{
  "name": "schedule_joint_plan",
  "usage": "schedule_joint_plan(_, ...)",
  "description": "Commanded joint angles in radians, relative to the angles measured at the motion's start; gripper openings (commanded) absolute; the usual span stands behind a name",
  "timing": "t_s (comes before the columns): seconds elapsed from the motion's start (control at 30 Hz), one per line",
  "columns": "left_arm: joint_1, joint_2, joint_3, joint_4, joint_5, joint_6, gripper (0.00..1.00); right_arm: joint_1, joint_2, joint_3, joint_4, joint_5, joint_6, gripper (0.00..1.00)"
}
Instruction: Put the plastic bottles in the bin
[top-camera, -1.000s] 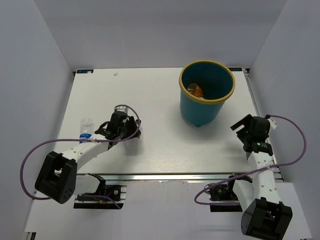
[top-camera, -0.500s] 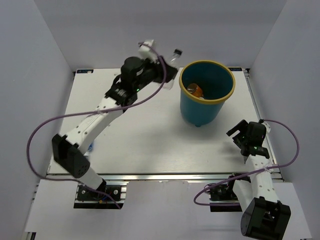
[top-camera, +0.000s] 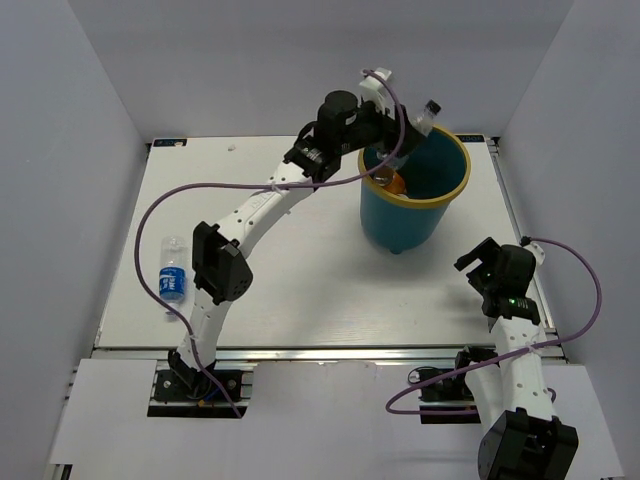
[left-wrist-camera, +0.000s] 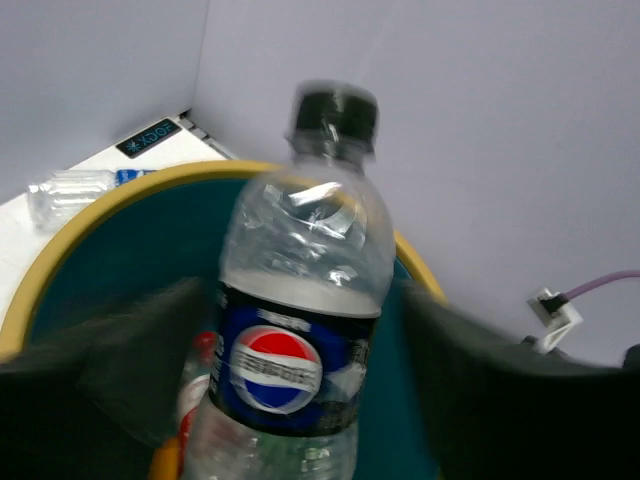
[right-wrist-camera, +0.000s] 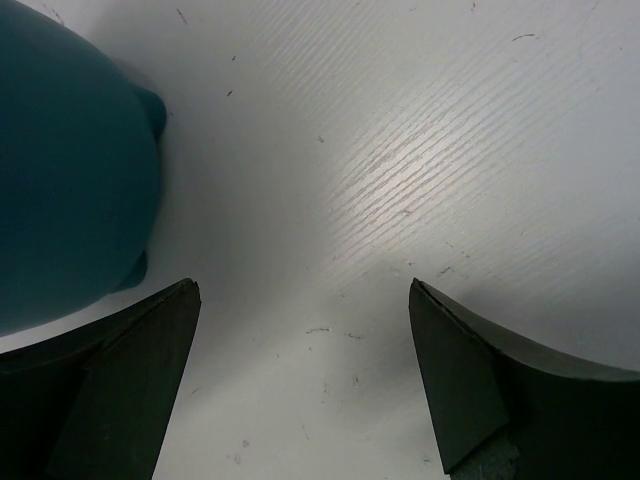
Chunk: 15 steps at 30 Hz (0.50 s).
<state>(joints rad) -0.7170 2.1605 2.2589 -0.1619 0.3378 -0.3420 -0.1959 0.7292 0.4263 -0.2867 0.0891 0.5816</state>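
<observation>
Dropping is in hand: Pepsi bottle hangs above the bin within the left end effector; pinched or freed, I cannot tell. The right end effector is spread. Next: open fully.

Bright, even light fills the top view; the bin casts a soft shadow. The left wrist view is motion-blurred, the bottle smeared. Glare whitens the table in the right wrist view.

The bin is teal, its rim yellow. The clear bottle has a black cap and navy label.
</observation>
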Motion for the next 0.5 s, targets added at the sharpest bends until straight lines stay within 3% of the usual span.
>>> schedule_joint_plan(0.0, -0.013, -0.037, 0.054, -0.030, 0.001, 0.014, 0.98, 0.001, -0.001, 0.015, 0.031, -0.011, -0.020, 0.89)
schedule_joint_plan(0.17, -0.013, -0.142, -0.025, -0.076, -0.120, 0.090, 0.98, 0.001, -0.004, 0.017, 0.034, -0.014, -0.019, 0.89)
schedule_joint_plan(0.3, -0.007, -0.267, -0.117, -0.109, -0.293, 0.179, 0.98, 0.001, -0.002, 0.015, 0.027, 0.000, -0.019, 0.89)
schedule_joint_plan(0.37, 0.020, -0.335, -0.177, -0.155, -0.407, 0.190, 0.98, 0.000, -0.008, 0.019, 0.017, 0.018, -0.019, 0.89)
schedule_joint_plan(0.47, 0.132, -0.430, -0.310, -0.192, -0.460, 0.166, 0.98, 0.001, -0.017, 0.016, 0.020, 0.029, -0.016, 0.89)
